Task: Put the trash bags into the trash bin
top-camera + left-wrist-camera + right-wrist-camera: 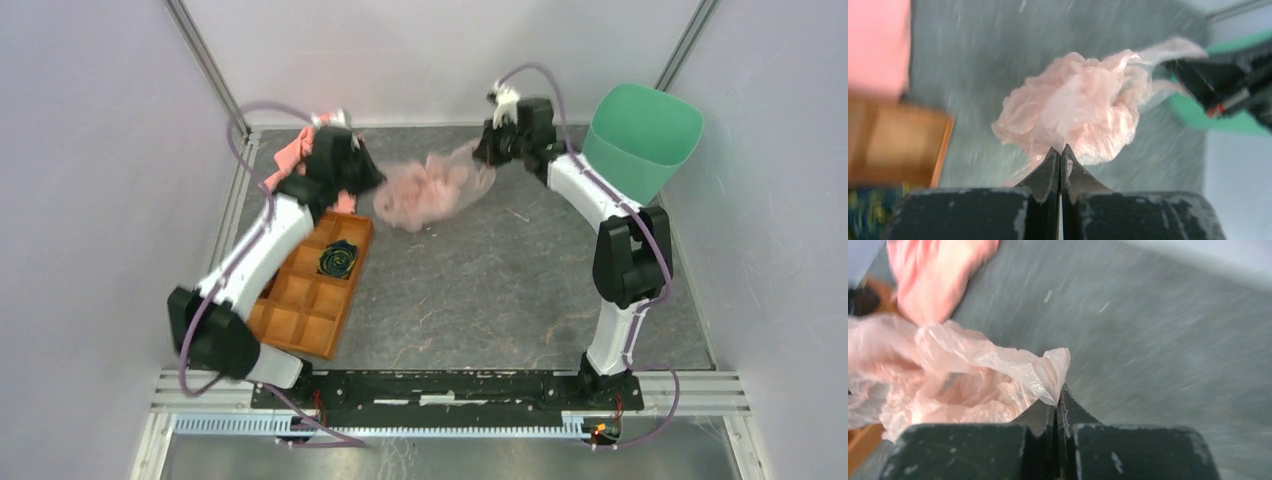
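Observation:
The translucent pale pink trash bag hangs crumpled between my two grippers above the far middle of the table. My left gripper is shut on its left edge; in the left wrist view the bag bunches just past the closed fingertips. My right gripper is shut on its right edge; the right wrist view shows a pinched fold of the bag in the closed jaws. The mint-green trash bin stands at the far right, to the right of the right gripper, and shows in the left wrist view.
An orange compartmented tray with a dark rolled item lies at the left. An opaque salmon-pink cloth lies at the far left behind the left arm, also in the right wrist view. Enclosure walls stand on all sides.

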### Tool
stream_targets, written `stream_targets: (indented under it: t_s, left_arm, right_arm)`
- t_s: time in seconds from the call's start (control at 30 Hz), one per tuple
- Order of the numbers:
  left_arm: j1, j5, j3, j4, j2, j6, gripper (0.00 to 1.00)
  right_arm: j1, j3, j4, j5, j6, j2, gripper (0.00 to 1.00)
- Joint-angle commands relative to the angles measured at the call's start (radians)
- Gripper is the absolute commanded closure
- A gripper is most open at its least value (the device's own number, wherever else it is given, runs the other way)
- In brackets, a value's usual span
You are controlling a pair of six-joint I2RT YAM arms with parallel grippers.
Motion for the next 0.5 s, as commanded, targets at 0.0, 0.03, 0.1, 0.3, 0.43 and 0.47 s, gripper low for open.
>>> stream_targets:
  t_s: [0.0,0.03,0.1,0.3,0.43,0.47]
  left_arm:
    - [0.117,0.255,0.85,-0.165,0.292,0.222,0.98]
    - [0.114,0.307,1.025,-0.178,0.334,0.229,0.98]
    - [0.09,0.363,1.161,-0.121,0.319,0.236,0.98]
    - [0.035,0.069,0.144,0.424,-0.171,0.137,0.98]
    - [0.069,0.068,-0.205,0.342,-0.089,0.015,0.98]
    - [0.072,0.141,-0.271,0.365,-0.065,0.002,0.98]
  right_arm:
    - [-0.062,0.528,-0.365,0.119,-0.072,-0.078,1.0]
    - [-0.061,0.583,-0.367,0.133,-0.08,-0.132,0.99]
    - [-0.04,0.472,-0.207,0.121,-0.084,-0.32,1.0]
    - [0.047,-0.568,0.778,0.166,-0.053,-0.942,0.99]
    - [0.049,-0.976,0.978,0.116,0.055,-0.849,0.99]
    - [0.051,-1.057,1.053,0.062,0.114,-0.82,0.99]
